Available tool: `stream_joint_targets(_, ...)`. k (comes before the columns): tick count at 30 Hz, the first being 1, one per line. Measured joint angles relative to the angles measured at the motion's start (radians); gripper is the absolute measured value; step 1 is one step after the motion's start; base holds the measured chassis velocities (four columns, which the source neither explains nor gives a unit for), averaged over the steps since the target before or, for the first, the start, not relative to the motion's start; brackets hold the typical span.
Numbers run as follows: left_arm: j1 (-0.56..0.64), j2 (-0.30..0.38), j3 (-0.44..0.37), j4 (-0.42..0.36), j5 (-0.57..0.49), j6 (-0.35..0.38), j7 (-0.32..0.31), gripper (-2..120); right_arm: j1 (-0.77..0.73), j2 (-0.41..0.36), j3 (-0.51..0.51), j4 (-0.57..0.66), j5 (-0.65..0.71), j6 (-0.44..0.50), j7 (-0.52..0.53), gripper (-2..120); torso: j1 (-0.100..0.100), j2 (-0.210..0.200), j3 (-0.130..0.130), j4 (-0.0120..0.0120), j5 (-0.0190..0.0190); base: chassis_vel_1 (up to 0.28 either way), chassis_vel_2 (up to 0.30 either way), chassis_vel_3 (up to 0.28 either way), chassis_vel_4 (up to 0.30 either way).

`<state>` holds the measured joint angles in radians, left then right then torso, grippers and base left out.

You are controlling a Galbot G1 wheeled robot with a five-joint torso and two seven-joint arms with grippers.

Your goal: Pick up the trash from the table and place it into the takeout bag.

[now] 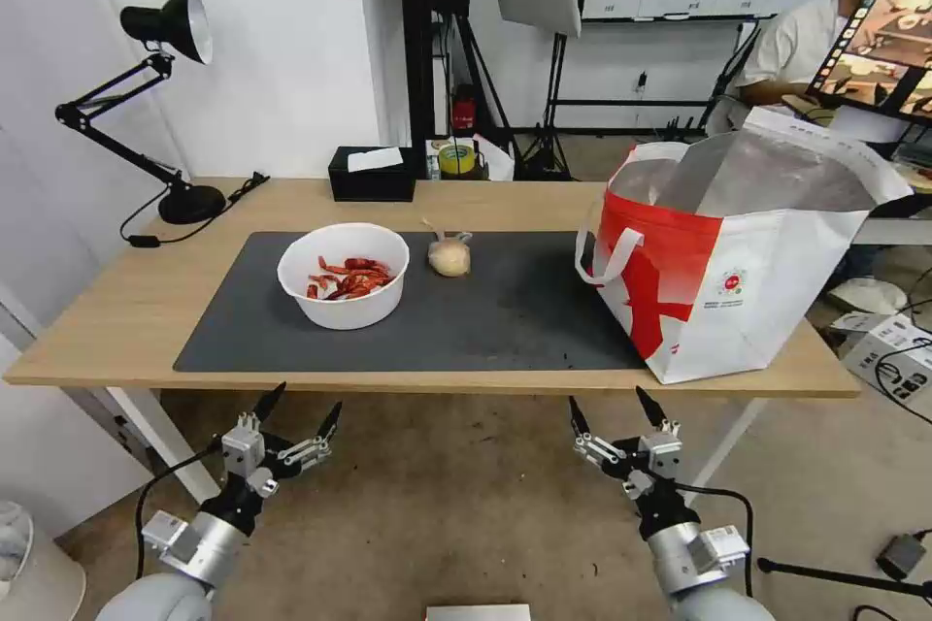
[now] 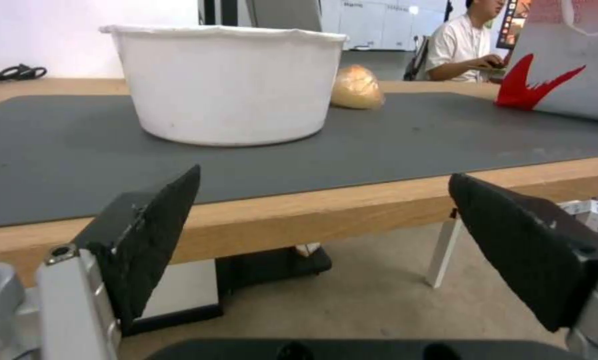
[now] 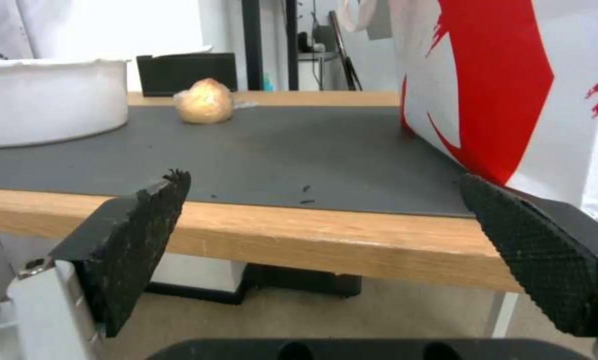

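Nearest to the camera, both grippers are held at about table-top height, short of the table's front edge. The left gripper [image 1: 301, 406] has its jaws spread wide with nothing between them; same for the right gripper [image 1: 611, 403], jaws wide apart and empty. Open floor lies under both, and nothing is touched by either.

Just ahead of the jaws the front edge of the light-wood table [image 1: 116, 349] is seen, with a thin strip of bare wood before the dark grey mat [image 1: 505, 310] starts. Straight beyond the left jaws, on the mat, the white bowl of red crayfish shells [image 1: 343, 274] is set upright, well back from the edge, with plenty of bare mat around it. The small beige-filled plastic bag [image 1: 449, 255] is found just beside the bowl, on the side toward the right gripper, not touching it.

Beyond the right jaws a wide bare stretch of mat is left open. Off to their outer side the takeout bag [image 1: 738, 262] stands upright with its mouth open, its base over the mat's end and close to the table's front edge.

Farthest back, a black tissue box [image 1: 371, 175] sits near the table's rear edge.
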<state>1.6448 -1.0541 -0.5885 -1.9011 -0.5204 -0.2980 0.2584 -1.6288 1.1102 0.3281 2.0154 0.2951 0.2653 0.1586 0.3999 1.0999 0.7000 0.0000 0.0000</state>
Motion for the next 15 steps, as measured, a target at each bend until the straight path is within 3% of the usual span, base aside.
stream_joint_targets(15,0.003,-0.003,0.003,-0.007,0.004,0.0,0.001,100,0.071,-0.03,-0.032,-0.001,0.005,-0.008,-0.019,100,0.0,0.0,0.0,0.0,0.0,0.0,0.0,0.0,0.0)
